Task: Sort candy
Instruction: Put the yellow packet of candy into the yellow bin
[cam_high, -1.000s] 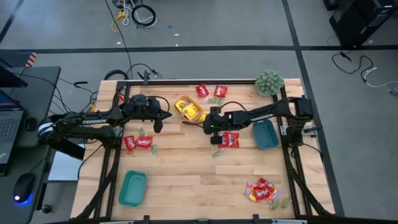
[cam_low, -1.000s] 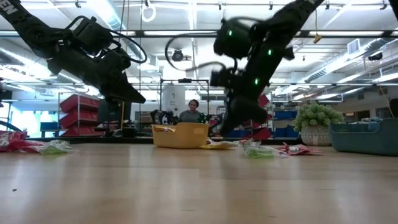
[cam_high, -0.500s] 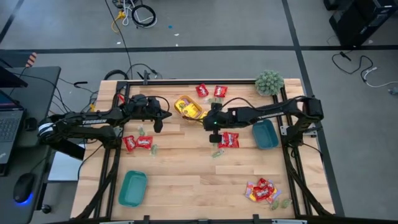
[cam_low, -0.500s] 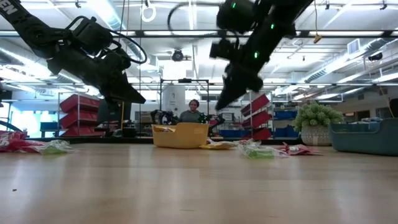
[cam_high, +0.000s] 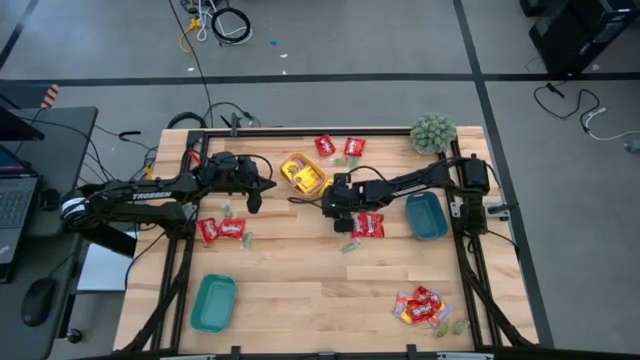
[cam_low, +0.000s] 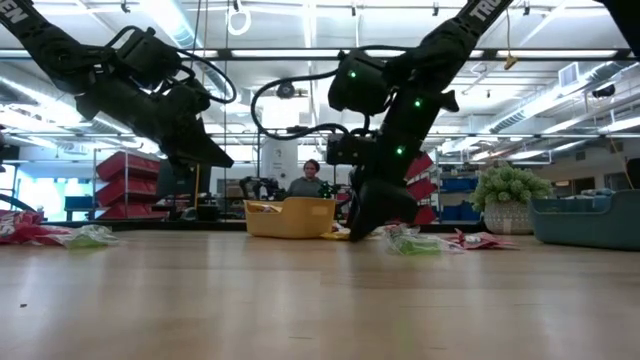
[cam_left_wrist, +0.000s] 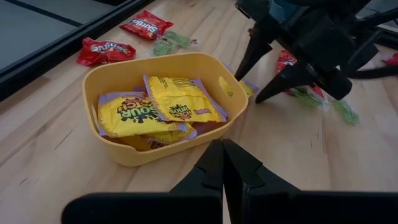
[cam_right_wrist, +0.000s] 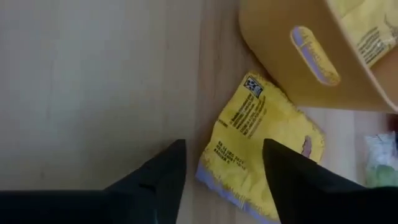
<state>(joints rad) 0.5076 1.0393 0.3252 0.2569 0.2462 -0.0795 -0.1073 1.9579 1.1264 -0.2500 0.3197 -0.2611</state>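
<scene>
A yellow candy packet (cam_right_wrist: 258, 134) lies flat on the table against the outside of the yellow tray (cam_high: 303, 173), which holds several yellow packets (cam_left_wrist: 177, 102). My right gripper (cam_right_wrist: 221, 180) is open and low over that loose packet, pointing down, with one finger beside its edge and the other over it. My left gripper (cam_high: 254, 203) hangs shut above the table, left of the tray, with nothing in it. Red packets (cam_high: 368, 225) and small green pieces (cam_high: 348, 246) lie just right of my right gripper. My right gripper comes from above with open fingers astride one end of the loose yellow packet (cam_right_wrist: 233, 168), which lies flat on the table. One finger (cam_right_wrist: 292, 180) covers part of the packet. I cannot tell whether it touches the packet.
Two red packets (cam_high: 338, 147) lie behind the tray, two more (cam_high: 220, 230) at the left and a red pile (cam_high: 420, 305) at the near right. A blue tray (cam_high: 426, 215) stands right, a teal tray (cam_high: 213, 302) near left, a fuzzy plant (cam_high: 432, 132) far right.
My right gripper rose, then came back down beside the yellow tray, a little toward the table's left, and its fingers have opened. The loose yellow packet has stayed on the table.
</scene>
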